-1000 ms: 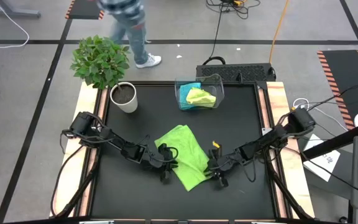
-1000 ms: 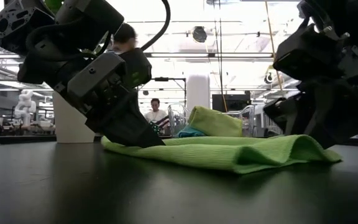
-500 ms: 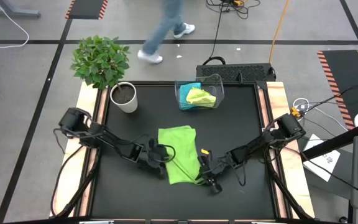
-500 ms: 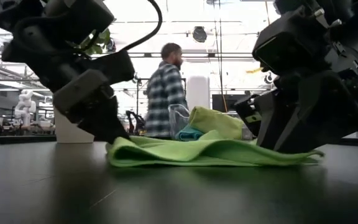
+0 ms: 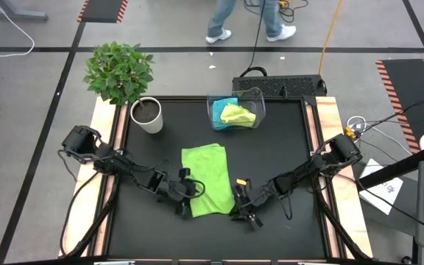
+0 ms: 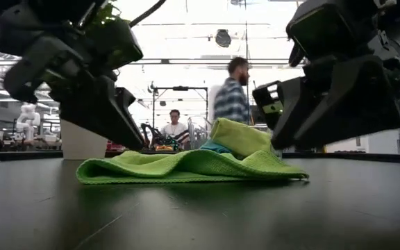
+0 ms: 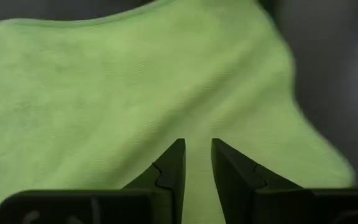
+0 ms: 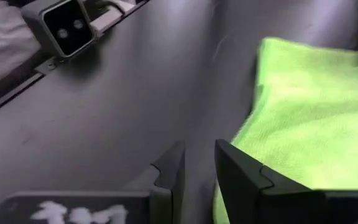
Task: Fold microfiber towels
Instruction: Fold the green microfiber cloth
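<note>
Left end effector: low on the worktop at the near left corner of the lime-green towel. Its wrist view shows a narrow gap between the fingers with towel lying beyond the tips; whether a corner is pinched, cannot tell.

Right end effector: at the near right corner of the same towel, fingers likewise a narrow gap apart, towel edge just beside one finger; no grip visible, cannot tell.

Towel lies flat-ish between the two, long axis running away from the arms toward the clear plastic bin, which holds a second lime-green towel and a turquoise one.

Judgement: both arms equally near; the far edge lies straight ahead of both, so a near-to-far fold looks natural.
</note>
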`<action>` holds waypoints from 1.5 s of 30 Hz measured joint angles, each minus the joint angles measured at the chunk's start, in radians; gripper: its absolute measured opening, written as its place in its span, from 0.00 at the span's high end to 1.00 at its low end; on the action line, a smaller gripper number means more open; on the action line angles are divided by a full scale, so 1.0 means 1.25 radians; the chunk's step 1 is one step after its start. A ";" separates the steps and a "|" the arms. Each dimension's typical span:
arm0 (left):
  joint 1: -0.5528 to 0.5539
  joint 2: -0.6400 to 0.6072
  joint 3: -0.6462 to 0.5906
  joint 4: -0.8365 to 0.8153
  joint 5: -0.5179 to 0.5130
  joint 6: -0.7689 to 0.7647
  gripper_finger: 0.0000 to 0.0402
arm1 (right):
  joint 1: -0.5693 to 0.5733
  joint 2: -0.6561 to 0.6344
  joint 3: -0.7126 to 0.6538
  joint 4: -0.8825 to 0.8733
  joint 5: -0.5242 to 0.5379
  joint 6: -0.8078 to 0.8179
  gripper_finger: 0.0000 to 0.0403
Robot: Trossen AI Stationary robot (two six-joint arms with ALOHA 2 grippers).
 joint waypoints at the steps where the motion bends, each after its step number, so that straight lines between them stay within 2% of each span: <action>1: -0.004 0.000 0.000 0.003 0.008 0.001 0.80 | 0.000 -0.007 0.000 -0.006 0.014 -0.007 0.81; 8: -0.066 0.000 0.001 -0.031 0.006 0.033 0.80 | -0.008 -0.059 0.001 -0.132 0.119 -0.053 0.81; 12: -0.124 0.000 0.002 -0.018 -0.027 0.080 0.80 | -0.035 -0.060 0.001 -0.143 0.115 -0.036 0.81; 16: -0.170 0.000 0.002 -0.003 -0.097 0.098 0.80 | -0.054 -0.060 0.001 -0.144 0.115 -0.037 0.79; 18: -0.186 0.000 0.002 -0.002 -0.119 0.114 0.79 | -0.066 -0.060 0.001 -0.144 0.109 -0.031 0.77; 22: -0.209 0.000 0.003 -0.001 -0.121 0.108 0.77 | -0.095 -0.060 0.001 -0.142 0.044 0.007 0.71; 28: -0.230 0.000 0.006 0.017 -0.159 0.122 0.64 | -0.116 -0.060 0.001 -0.139 0.011 0.035 0.65; 35: -0.258 -0.001 0.006 -0.036 -0.210 0.287 0.50 | -0.143 -0.060 0.001 -0.125 -0.014 0.072 0.64; 38: -0.272 -0.001 0.006 -0.043 -0.277 0.336 0.48 | -0.153 -0.060 0.001 -0.126 -0.015 0.077 0.64; 45: -0.257 0.026 0.006 -0.044 -0.266 0.338 0.48 | -0.173 -0.060 0.001 -0.125 -0.037 0.080 0.64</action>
